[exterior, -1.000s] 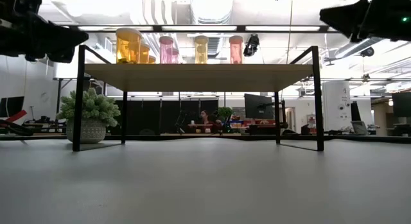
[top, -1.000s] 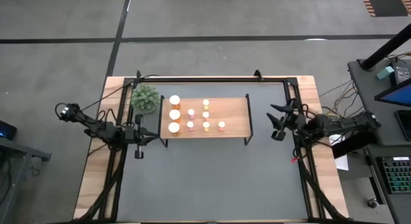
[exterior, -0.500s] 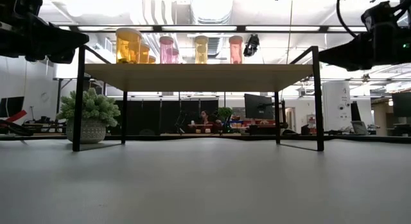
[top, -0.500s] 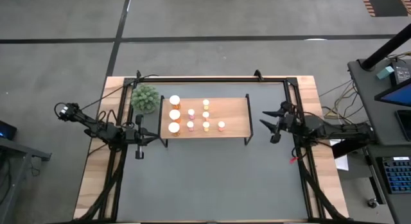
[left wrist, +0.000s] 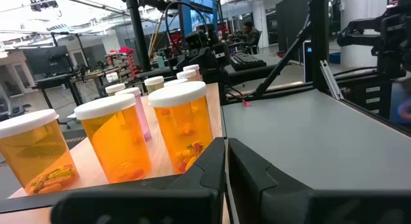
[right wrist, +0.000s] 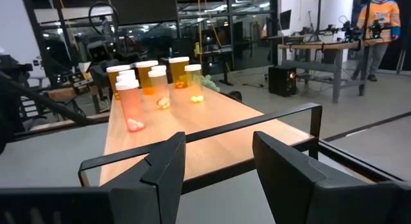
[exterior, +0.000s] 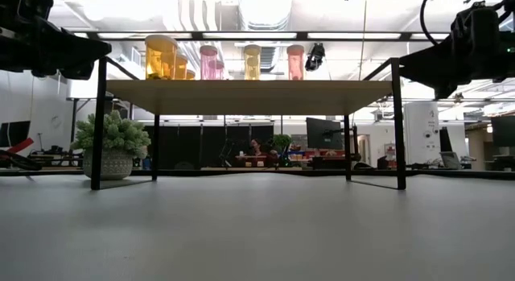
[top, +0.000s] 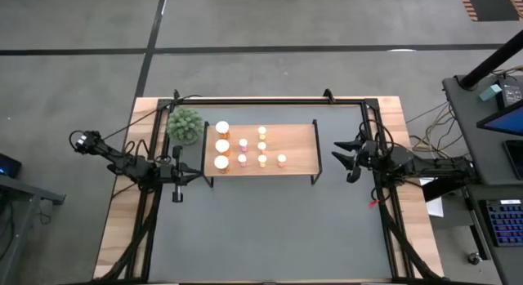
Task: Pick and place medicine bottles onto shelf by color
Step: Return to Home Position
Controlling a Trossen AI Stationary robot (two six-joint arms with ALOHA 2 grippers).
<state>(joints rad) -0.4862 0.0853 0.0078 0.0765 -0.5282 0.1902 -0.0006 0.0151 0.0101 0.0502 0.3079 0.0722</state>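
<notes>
The shelf (top: 298, 146), a light-wood board on black legs, stands at the table's far middle. Several white-capped medicine bottles stand upright on it. Three orange ones (top: 221, 145) are at its left end, with smaller pink (top: 243, 143) and yellow ones (top: 262, 145) beside them. My left gripper (top: 196, 172) hangs shut and level just off the shelf's left end, its fingers (left wrist: 226, 166) facing the orange bottles (left wrist: 183, 124). My right gripper (top: 337, 151) hangs open and level off the shelf's right end. Nothing is between its fingers (right wrist: 218, 153).
A green spiky plant in a white pot (top: 185, 124) sits on the table beside the shelf's far left corner. Black rails (top: 384, 220) run along the table's sides. Bare grey table (top: 261, 228) lies in front of the shelf. A person (right wrist: 379, 18) stands far off in the room.
My right gripper has come down to about shelf-top height, moved a little toward the shelf's right end, and rolled about its own line. Its fingers stay equally apart. The bottles and shelf have not moved.
</notes>
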